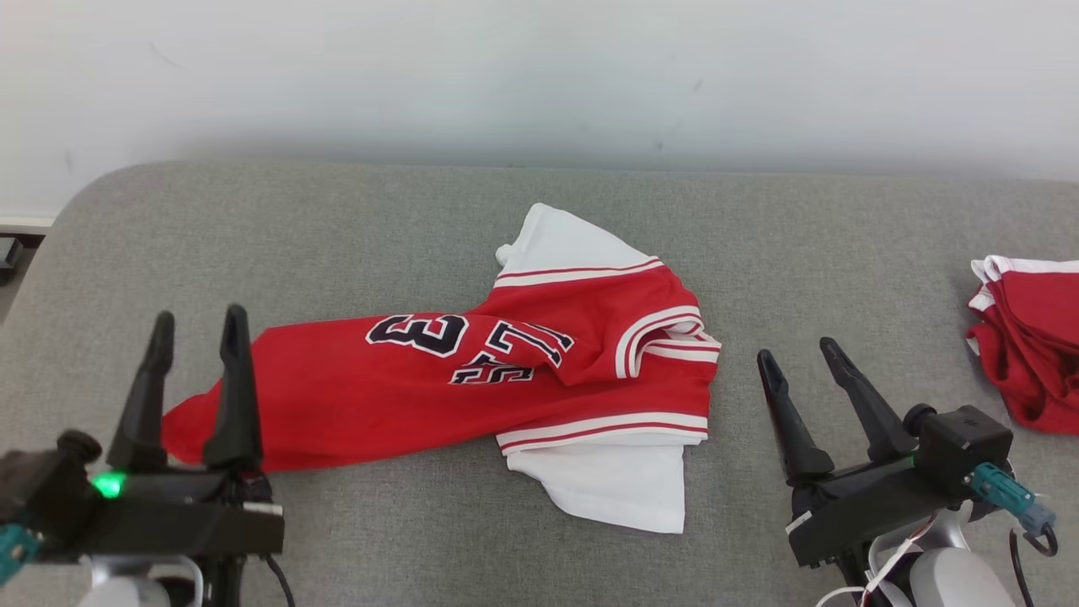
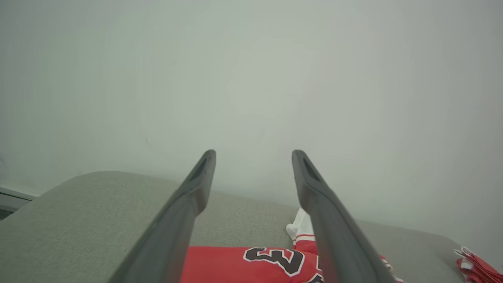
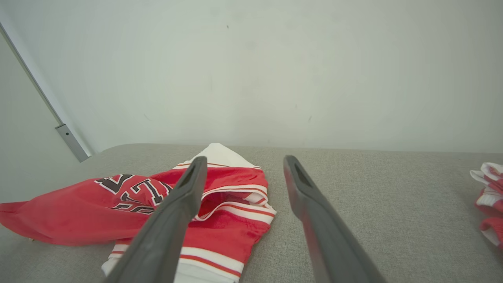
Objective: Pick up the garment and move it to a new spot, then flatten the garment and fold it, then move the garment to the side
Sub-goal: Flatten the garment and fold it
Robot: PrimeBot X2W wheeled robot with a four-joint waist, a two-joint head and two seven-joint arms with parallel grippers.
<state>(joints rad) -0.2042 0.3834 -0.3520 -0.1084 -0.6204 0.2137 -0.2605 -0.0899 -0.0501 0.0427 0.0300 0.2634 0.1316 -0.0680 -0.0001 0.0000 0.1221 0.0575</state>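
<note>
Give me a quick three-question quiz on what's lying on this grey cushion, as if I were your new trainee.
1. Which digit reads clearly on the red jersey?
2. Where does the other red-and-white pile lie? A) at the robot's far right B) at its far left C) on top of the jersey
3. True or false: the left fingers and the right fingers stand open, holding nothing.
Key: 1) 3. 2) A. 3) True.
</note>
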